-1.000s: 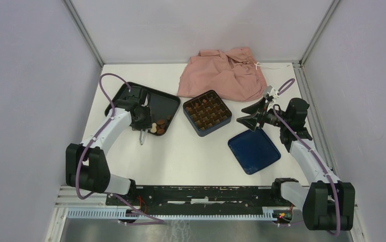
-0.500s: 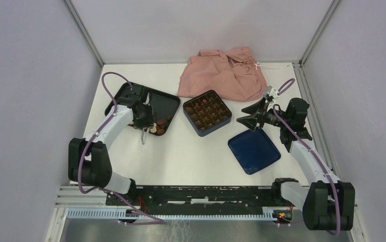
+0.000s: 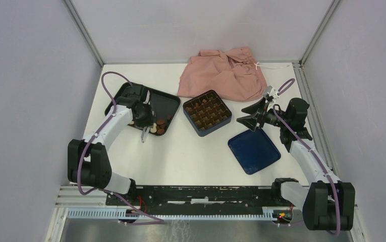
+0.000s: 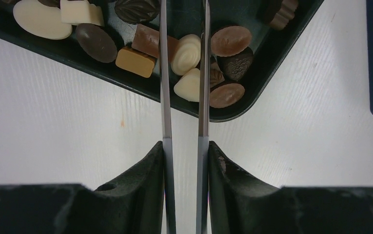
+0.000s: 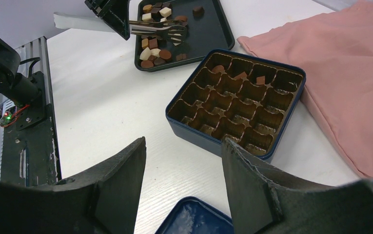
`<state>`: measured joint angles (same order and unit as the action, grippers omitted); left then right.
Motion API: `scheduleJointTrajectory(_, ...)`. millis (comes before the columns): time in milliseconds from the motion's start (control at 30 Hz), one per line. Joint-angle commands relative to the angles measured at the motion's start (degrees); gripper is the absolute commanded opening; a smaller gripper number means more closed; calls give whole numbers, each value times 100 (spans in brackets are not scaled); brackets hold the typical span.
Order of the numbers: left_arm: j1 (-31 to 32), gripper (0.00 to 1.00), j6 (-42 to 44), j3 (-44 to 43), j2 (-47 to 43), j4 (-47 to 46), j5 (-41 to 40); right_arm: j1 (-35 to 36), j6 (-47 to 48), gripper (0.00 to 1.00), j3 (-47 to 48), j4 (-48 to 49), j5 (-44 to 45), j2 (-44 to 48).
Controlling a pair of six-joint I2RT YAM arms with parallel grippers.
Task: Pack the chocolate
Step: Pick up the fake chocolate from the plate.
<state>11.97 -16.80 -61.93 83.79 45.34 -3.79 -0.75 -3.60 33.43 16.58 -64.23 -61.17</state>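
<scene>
The left gripper (image 5: pixel 183 30), stretched over the black tray's (image 4: pixel 277 48) near corner, stood closed on a pair of metal tongs, their arms reaching out over the chocolates in the heap there, while the right gripper (image 5: pixel 182 146) hung partly open and empty, raised above the table between blue box (image 5: pixel 194 135) and lid (image 5: pixel 194 217).

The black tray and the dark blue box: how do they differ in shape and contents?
The black tray is rectangular with a flat floor; the dark blue box is square with a gridded insert. The tray holds many loose chocolates crowded at one end; the box holds only a few pieces, each in its own cell. Both lie open on the white table.
</scene>
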Motion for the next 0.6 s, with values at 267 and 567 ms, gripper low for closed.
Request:
scheduleJointTrajectory(267, -12, 2, -69, -55, -1056, -521, 1157, 31, 77, 64, 234, 109, -39, 66)
scheduleJointTrajectory(567, 231, 2, -755, 209, -1610, -1571, 2728, 29, 101, 64, 234, 99, -11, 68)
